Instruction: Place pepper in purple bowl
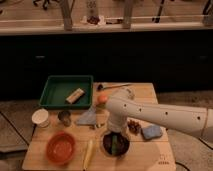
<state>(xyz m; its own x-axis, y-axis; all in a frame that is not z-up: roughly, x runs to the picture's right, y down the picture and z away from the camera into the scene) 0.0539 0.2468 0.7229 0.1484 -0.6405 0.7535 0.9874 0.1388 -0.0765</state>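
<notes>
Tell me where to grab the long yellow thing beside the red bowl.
Probably best to grip the yellow thing across its middle, coming straight down from above: it lies flat, long and narrow, with the red bowl close on one side. The gripper hangs over the dark bowl, on its other side.

Reads as an office test corner, not a home. Small wooden bench laid out like a mock kitchen with tray, cup, sponge and red bowl. Dark low wall behind, chair legs on the floor beyond. White arm in from the right, hand low over the purple bowl.
</notes>
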